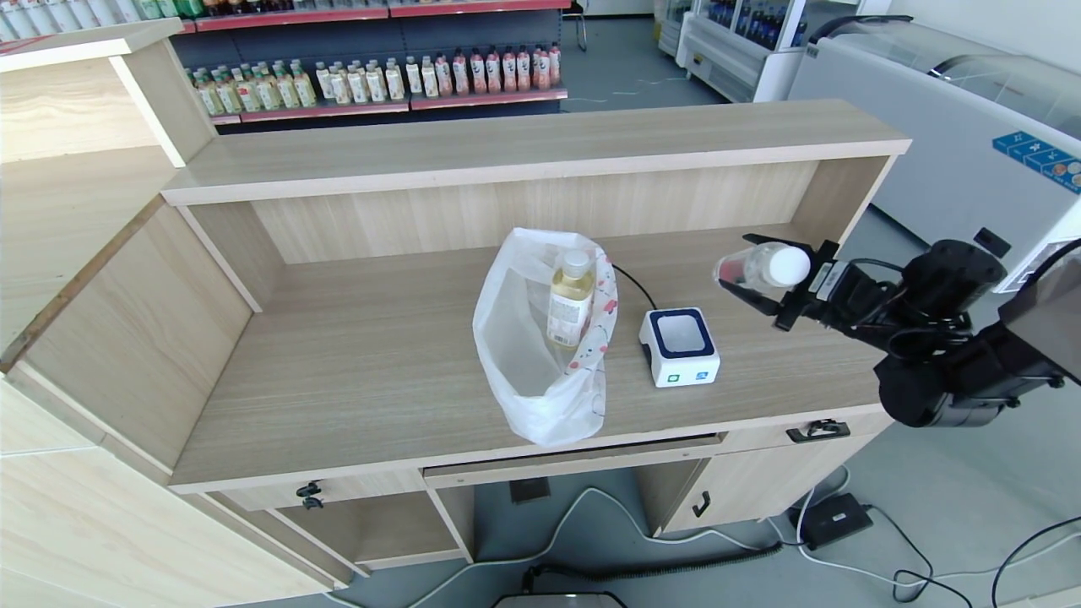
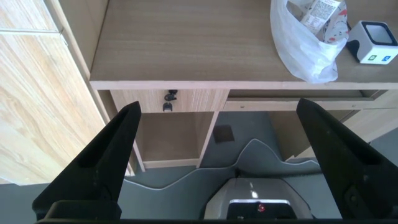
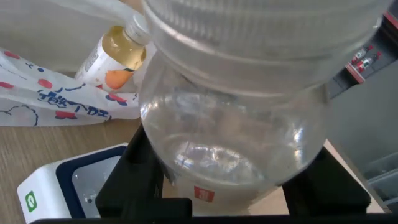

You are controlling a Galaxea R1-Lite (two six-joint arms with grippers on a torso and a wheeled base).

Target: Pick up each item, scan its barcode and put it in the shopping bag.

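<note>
My right gripper [image 1: 764, 272] is shut on a clear water bottle [image 1: 760, 268] with a white cap, held on its side above the counter, right of the scanner. The same bottle [image 3: 239, 118] looms close in the right wrist view. A white barcode scanner [image 1: 678, 344] with a dark window sits on the counter; it is also seen as scanner [image 3: 74, 186] and scanner [image 2: 373, 42]. The white shopping bag [image 1: 540, 338] stands open left of the scanner with a yellow tea bottle [image 1: 570, 300] upright inside. My left gripper [image 2: 217, 162] is open, high in front of the counter.
The wooden counter [image 1: 380, 363] has a raised back shelf and side walls. A black cable runs from the scanner behind the bag. Drawers and cupboard doors sit under the front edge [image 2: 186, 87]. Store shelves with drinks and freezers stand beyond.
</note>
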